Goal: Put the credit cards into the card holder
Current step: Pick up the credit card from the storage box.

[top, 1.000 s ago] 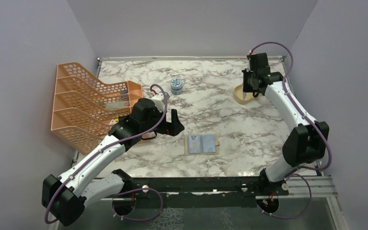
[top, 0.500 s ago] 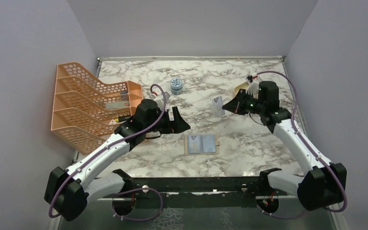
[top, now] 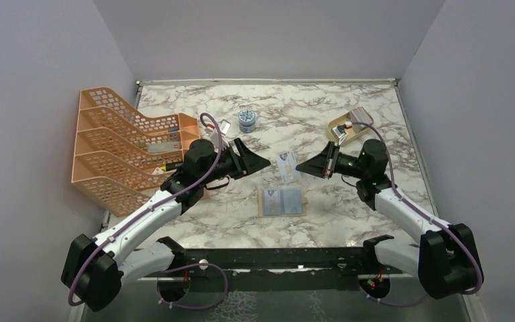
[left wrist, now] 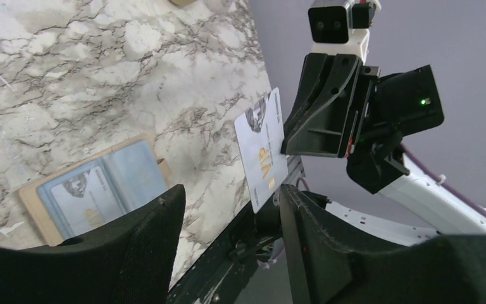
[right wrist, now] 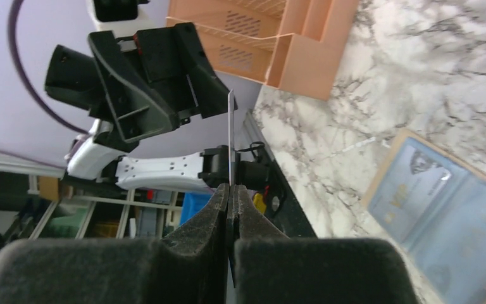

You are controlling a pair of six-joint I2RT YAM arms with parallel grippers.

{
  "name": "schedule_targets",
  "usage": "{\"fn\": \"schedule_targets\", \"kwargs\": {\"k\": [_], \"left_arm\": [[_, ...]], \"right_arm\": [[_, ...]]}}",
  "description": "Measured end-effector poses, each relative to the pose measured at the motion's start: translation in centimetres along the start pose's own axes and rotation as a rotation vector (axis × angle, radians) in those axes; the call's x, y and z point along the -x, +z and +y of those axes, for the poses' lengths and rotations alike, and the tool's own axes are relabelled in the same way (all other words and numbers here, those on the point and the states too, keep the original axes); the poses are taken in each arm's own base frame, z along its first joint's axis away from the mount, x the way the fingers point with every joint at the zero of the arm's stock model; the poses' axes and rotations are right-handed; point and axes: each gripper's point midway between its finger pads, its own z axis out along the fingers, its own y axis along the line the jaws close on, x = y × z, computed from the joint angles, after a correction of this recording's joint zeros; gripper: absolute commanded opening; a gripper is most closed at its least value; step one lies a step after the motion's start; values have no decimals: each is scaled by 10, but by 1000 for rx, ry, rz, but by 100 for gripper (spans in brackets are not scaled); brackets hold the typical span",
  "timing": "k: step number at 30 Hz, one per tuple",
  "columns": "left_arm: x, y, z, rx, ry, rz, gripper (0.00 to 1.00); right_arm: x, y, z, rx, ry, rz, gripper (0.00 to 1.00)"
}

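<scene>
A pale credit card (top: pixel 287 166) marked VIP hangs upright above the table, pinched at one edge by my shut right gripper (top: pixel 302 166). In the right wrist view the card (right wrist: pixel 230 126) is edge-on between the closed pads (right wrist: pixel 230 190). My left gripper (top: pixel 263 161) faces it from the left with its jaws apart. In the left wrist view the card (left wrist: pixel 262 149) has its lower corner just ahead of that gripper (left wrist: pixel 231 190), touching neither finger. The card holder (top: pixel 281 201) lies open on the marble below, another card in its left pocket (left wrist: pixel 82 193).
An orange mesh file tray (top: pixel 124 151) stands at the left, close behind the left arm. A small blue-and-white jar (top: pixel 247 119) sits at the back centre. A beige rounded dish (top: pixel 349 126) lies at the back right.
The right arm swung from the beige dish to the table's middle, carrying the card high. The left gripper turned toward it and its jaws narrowed.
</scene>
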Motion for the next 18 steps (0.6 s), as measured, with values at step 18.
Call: {"fn": "schedule_targets", "kwargs": {"k": [18], "left_arm": [[-8, 8, -6, -101, -91, 18, 22]], "right_arm": [[-24, 23, 22, 124, 33, 90, 1]]}}
